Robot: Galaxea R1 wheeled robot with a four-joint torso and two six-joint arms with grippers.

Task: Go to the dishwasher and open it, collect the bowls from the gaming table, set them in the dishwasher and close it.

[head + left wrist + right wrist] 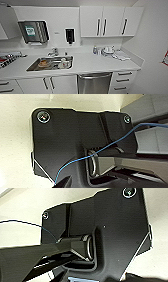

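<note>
Bright, even, blurry kitchen view; edges bow; faint glare on dishwasher (94,83).

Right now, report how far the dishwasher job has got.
Done: the robot has reached the kitchen counter and faces the dishwasher. In hand: nothing yet; the dishwasher's steel door is shut, its bar handle untouched. Left: opening it, collecting the bowls, loading them and closing it.

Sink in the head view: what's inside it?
The sink holds a pile of dishes: something round and brownish toward one end and pale crockery toward the other, below the faucet. What each piece is, and anything beneath them, can't be made out.
</note>
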